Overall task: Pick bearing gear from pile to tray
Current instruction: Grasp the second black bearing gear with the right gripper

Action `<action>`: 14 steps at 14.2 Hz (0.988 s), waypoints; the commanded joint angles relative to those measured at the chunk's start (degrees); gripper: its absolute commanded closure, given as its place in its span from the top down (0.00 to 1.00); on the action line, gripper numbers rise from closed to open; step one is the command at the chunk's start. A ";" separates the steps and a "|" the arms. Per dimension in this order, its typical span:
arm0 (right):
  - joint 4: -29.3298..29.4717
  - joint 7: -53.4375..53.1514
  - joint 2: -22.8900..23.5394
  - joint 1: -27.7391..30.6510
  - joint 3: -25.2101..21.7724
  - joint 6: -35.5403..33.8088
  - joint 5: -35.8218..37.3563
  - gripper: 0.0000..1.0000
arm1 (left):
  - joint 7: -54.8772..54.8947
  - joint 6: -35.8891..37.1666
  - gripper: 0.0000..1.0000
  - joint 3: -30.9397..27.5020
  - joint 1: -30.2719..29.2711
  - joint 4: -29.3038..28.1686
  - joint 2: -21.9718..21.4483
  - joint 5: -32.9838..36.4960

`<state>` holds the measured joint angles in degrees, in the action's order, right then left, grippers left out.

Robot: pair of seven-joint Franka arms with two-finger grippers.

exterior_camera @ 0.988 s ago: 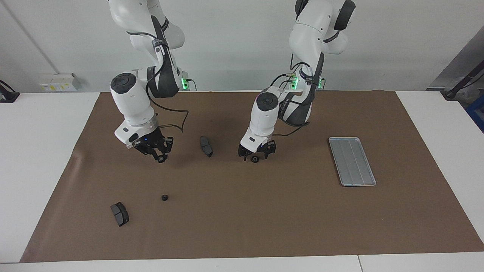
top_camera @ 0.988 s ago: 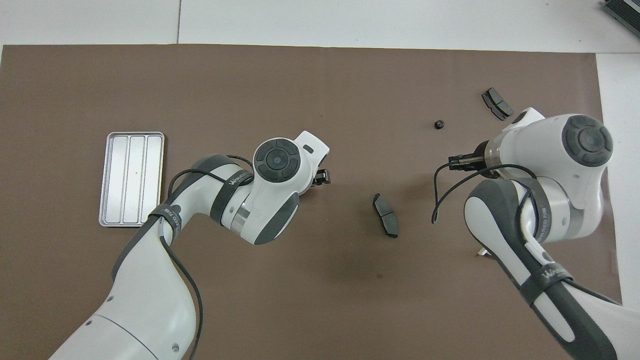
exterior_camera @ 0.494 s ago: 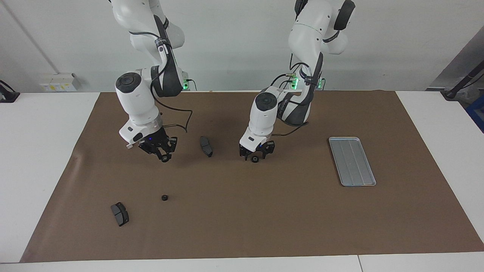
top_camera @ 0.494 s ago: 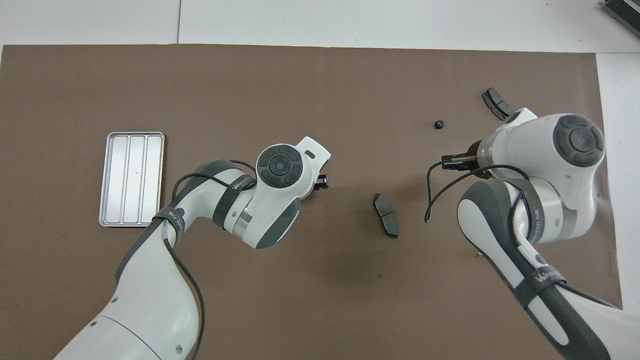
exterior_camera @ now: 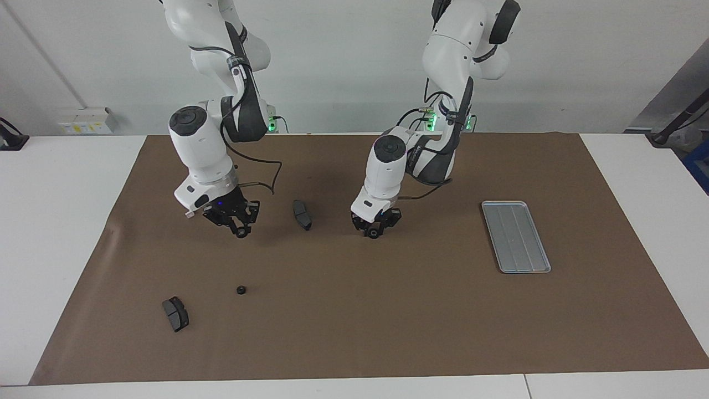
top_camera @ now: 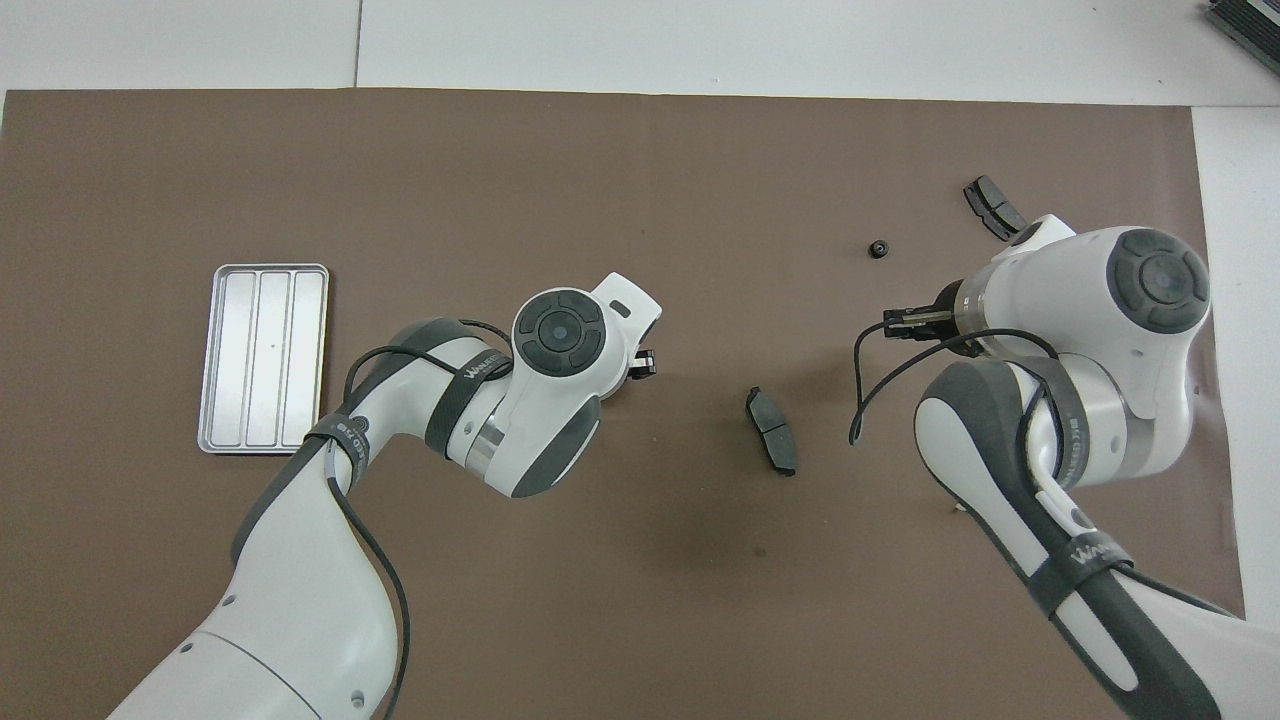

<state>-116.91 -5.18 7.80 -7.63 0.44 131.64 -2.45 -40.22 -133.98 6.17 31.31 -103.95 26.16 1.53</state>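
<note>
Brown mat (exterior_camera: pixel 388 321) covers the white table; plain wall above it.

Left gripper (exterior_camera: pixel 375 231) is down at the mat, fingers drawing in around a small black gear (exterior_camera: pixel 374 234). Grip not made yet, gear still at mat level. In the overhead view the wrist hides the gear. The tray (exterior_camera: pixel 515 236) lies well off toward the left arm's end, empty.

Right gripper (exterior_camera: pixel 239 231) hangs above the mat with a small black gear (exterior_camera: pixel 240 233) pinched at its fingertips. Below it, farther from the robots, sit a loose gear (exterior_camera: pixel 241 290) and a brake pad (exterior_camera: pixel 175 313). A second brake pad (exterior_camera: pixel 302 214) lies between the two grippers.

Handling (judgement): the gear is tiny, rigid and light, probably smooth-rimmed, so it could roll or squirt out of a slanted pinch. Best taken across its diameter, fingers square to the rim.

Change from a second ago: the left fingers then stood wide on either side of the gear and are now closing on it. Right arm has swung slightly toward mat centre, grip unchanged.
</note>
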 commanded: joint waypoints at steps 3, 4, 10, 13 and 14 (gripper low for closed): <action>1.51 -5.35 -0.85 -1.86 0.35 -1.21 -1.68 0.00 | -0.47 -1.46 0.31 -0.72 0.86 -2.22 -1.64 1.46; 1.51 -6.32 -1.38 -2.13 0.44 -1.39 -1.68 0.00 | -0.47 -1.55 0.28 -0.81 0.77 -2.22 -1.64 1.46; 2.30 -16.86 -2.79 -7.40 0.35 -3.41 -1.68 0.00 | -0.47 2.04 0.19 -1.07 -0.45 0.32 -1.55 1.37; 2.13 -19.50 -2.09 -9.07 0.44 -2.62 -1.68 0.00 | 1.36 4.87 0.19 -0.90 -6.85 0.86 -4.52 1.38; 2.04 -21.86 -1.48 -11.08 0.44 -0.79 -1.68 0.00 | 4.07 6.52 0.19 -0.81 -9.14 0.33 -6.19 1.11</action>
<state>-114.63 -24.25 5.74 -17.07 0.61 129.15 -2.52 -39.18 -131.01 4.81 26.84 -102.19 24.26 1.58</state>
